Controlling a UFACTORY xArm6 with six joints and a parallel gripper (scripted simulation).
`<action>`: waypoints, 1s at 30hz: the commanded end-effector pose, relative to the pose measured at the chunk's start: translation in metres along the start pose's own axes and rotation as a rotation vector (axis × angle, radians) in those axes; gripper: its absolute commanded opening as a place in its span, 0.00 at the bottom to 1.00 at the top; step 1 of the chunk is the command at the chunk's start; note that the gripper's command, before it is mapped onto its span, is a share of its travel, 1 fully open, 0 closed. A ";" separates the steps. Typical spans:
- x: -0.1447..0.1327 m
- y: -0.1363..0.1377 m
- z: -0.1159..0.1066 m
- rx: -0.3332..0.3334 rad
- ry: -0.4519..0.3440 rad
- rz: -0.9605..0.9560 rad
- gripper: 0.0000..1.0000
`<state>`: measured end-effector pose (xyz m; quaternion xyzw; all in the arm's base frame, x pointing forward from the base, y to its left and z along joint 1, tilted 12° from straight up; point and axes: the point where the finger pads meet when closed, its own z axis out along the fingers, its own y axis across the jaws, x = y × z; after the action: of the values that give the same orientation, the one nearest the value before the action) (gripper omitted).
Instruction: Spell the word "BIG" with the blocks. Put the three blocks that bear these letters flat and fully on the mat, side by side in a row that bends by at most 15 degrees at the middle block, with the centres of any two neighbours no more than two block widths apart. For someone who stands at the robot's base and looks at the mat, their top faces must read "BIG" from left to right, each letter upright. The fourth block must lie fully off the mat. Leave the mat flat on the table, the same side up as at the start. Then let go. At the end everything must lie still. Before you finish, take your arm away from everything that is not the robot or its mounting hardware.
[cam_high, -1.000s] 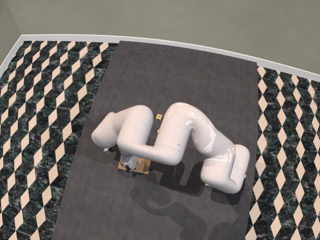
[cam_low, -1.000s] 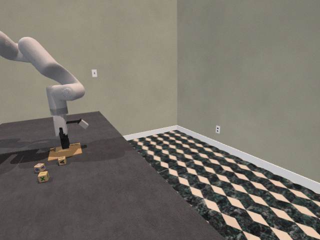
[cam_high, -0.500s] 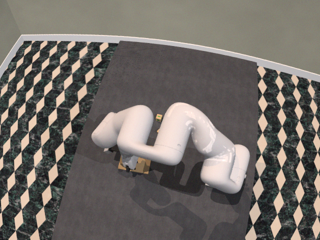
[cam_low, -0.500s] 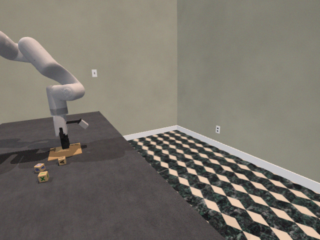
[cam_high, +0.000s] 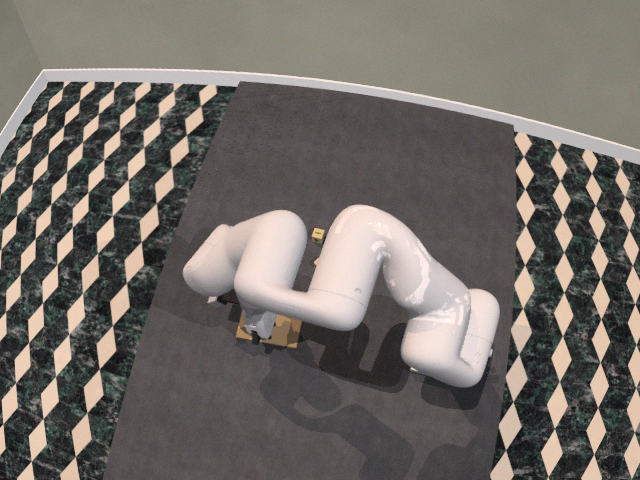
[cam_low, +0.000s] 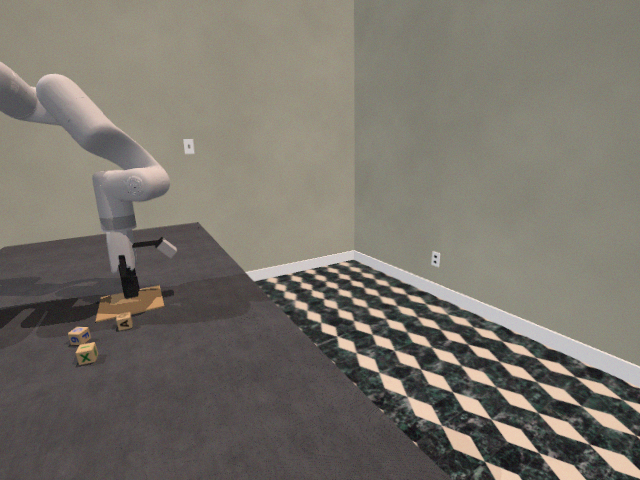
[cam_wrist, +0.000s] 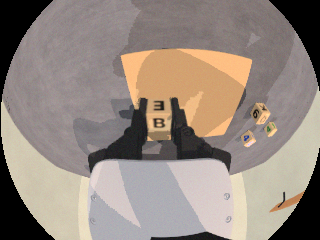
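Note:
My gripper (cam_wrist: 159, 107) (cam_low: 128, 290) is shut on a wooden block (cam_wrist: 159, 120) that shows a B on its top face. It holds the block low over the tan mat (cam_wrist: 207, 74) (cam_low: 150, 302) (cam_high: 290, 336), near the mat's edge closest to the wrist. I cannot tell whether the block touches the mat. Three other blocks lie off the mat on the table. One (cam_low: 124, 321) (cam_wrist: 248, 138) is just beside the mat's edge. One with a blue mark on top (cam_low: 79, 335) lies further out. One with a green X on its side (cam_low: 86, 353) (cam_high: 318, 235) lies furthest out.
The dark grey table (cam_low: 217, 372) (cam_high: 361, 155) carries everything. In the top view the white arm (cam_high: 351, 268) arches over the mat and hides most of it. The table's right edge drops to a chequered floor (cam_low: 465, 361).

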<state>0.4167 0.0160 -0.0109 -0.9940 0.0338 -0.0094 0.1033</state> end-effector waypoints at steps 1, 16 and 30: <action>0.001 0.000 -0.001 0.000 0.003 0.000 0.21; 0.001 0.000 -0.001 0.000 0.003 0.000 0.38; 0.001 0.000 -0.001 0.000 0.003 0.000 0.42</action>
<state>0.4167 0.0160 -0.0109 -0.9940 0.0338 -0.0094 0.1033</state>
